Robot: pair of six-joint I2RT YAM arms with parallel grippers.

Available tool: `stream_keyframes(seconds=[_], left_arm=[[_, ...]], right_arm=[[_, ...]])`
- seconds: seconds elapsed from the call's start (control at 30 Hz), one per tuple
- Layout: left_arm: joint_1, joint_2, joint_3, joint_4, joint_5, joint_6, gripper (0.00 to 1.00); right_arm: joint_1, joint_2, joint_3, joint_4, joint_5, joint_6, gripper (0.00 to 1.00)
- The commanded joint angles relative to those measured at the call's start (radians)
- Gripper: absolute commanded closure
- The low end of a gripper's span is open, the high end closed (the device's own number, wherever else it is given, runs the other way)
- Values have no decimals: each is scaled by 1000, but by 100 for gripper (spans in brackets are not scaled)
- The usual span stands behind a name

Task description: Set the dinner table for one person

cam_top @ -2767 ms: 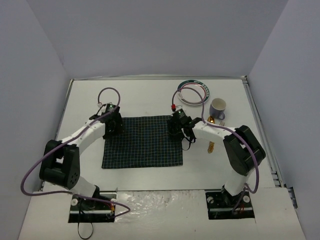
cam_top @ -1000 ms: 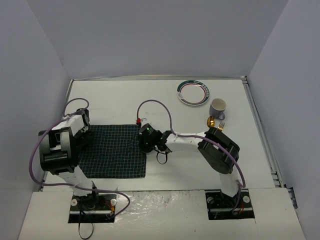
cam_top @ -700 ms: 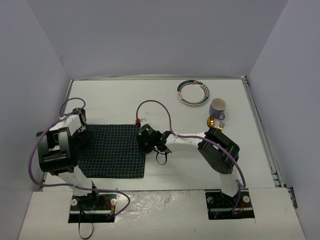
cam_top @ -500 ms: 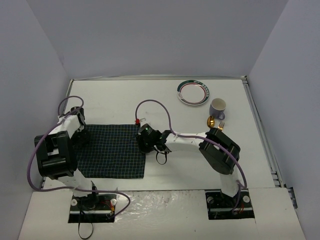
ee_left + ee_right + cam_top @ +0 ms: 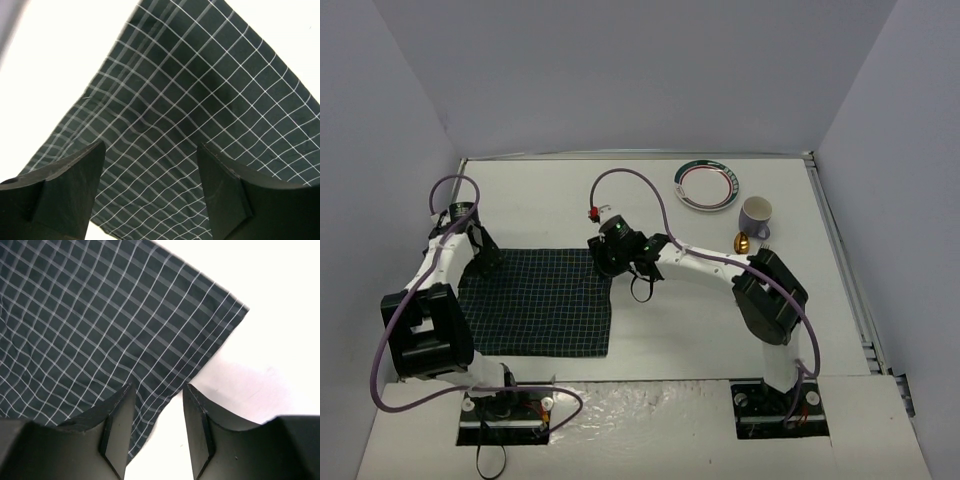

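Observation:
The dinner table (image 5: 570, 195) is a large white top. A dark green checked cloth (image 5: 535, 305) lies flat on its near left part. My left gripper (image 5: 480, 252) hangs over the cloth's far left corner. In the left wrist view it (image 5: 150, 195) is wide open and empty above the cloth (image 5: 200, 100). My right gripper (image 5: 611, 258) hangs over the cloth's far right corner. In the right wrist view it (image 5: 157, 435) is open and empty, with the cloth's edge (image 5: 100, 325) below the gap and white table (image 5: 270, 315) beside it.
A white plate with a dark patterned rim (image 5: 706, 186) lies at the far right. A pale mug (image 5: 755, 214) stands near it, with gold cutlery (image 5: 743, 242) just in front of the mug. White walls close off the table's sides and back.
Both grippers have moved toward the far side, the left one also further left. They now sit at the cloth's two far corners. The cloth stays flat on the table.

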Motion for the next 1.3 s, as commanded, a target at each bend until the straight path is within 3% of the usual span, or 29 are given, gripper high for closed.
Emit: stream_keyframes(seconds=[0.0,0.37,0.73,0.97,1.27], left_arm=[[31,75,52,62,73,8,32],[104,190,37,78,111,-66,40],[138,244,46,63,93,-68,41],[140,246,49,65,99,-66,41],[140,243,45,75,118,-73,41]], right_arm=[[-43,21,84,18,-74,-55,62],[-125,188,149,86,-197,-142,69],[-165,284,136,134,-147,-146,77],[-165,140,73,134,-48,-128,75],[-57,-24,-26,140,-83,-79,67]])
